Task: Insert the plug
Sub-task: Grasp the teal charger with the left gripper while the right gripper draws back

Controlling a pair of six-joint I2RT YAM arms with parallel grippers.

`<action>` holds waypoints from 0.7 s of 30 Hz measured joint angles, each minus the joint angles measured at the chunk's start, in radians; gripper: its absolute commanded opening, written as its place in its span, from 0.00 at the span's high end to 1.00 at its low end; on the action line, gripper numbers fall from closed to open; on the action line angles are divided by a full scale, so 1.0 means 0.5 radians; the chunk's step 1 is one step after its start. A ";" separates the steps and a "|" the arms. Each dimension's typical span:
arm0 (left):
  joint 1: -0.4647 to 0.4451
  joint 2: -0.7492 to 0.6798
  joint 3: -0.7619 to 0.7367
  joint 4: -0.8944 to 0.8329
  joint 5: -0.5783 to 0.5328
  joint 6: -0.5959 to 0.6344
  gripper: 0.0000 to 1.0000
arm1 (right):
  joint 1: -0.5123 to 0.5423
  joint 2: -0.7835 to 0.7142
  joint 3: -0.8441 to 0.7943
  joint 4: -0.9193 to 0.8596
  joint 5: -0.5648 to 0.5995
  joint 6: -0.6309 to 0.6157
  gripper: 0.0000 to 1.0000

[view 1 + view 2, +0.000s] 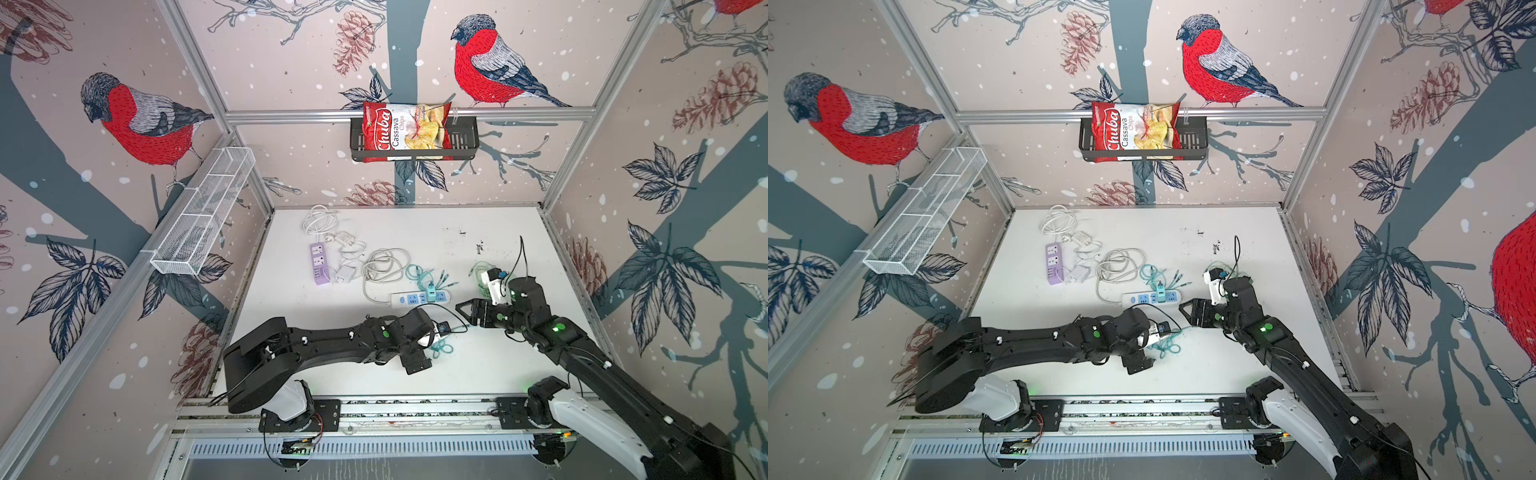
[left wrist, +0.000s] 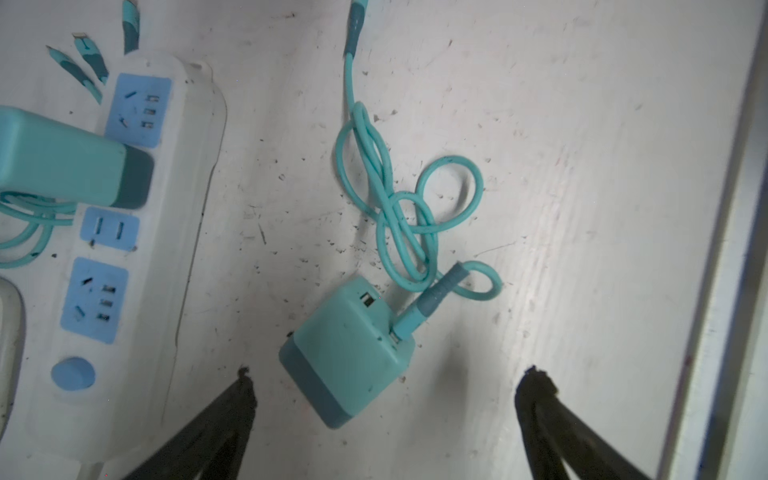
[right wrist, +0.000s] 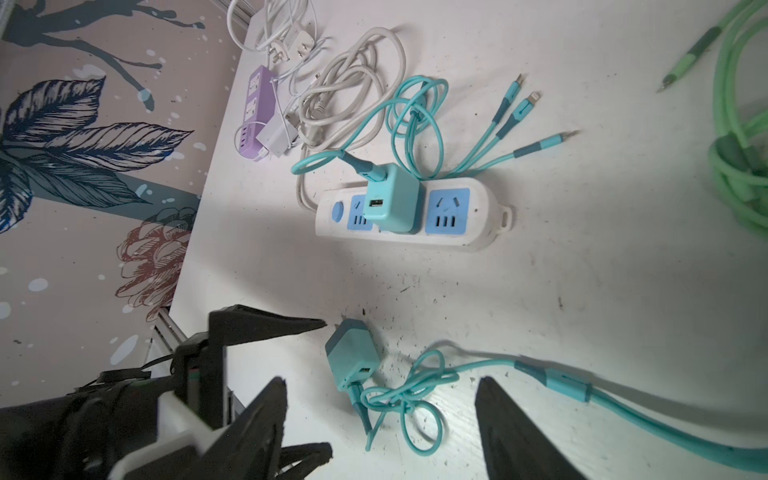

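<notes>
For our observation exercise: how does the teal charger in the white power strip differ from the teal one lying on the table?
The plugged charger sits in the white power strip; the loose charger lies on its side on the table. The plugged charger's cable fans into three ends; the loose charger's cable bunches in loops. Both are teal with a cable attached.
</notes>
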 measured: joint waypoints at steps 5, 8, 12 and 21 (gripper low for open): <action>0.001 0.098 0.050 -0.022 -0.056 0.124 0.03 | -0.044 -0.056 -0.019 0.001 -0.053 -0.002 0.28; 0.022 0.110 0.050 -0.010 -0.065 0.175 0.04 | -0.063 -0.071 -0.028 0.001 -0.081 -0.005 0.28; 0.063 0.118 0.049 0.027 -0.057 0.247 0.04 | -0.094 -0.073 -0.028 0.007 -0.120 -0.008 0.28; 0.172 0.213 0.092 0.056 0.054 0.401 0.06 | -0.148 -0.105 -0.028 0.005 -0.143 -0.014 0.28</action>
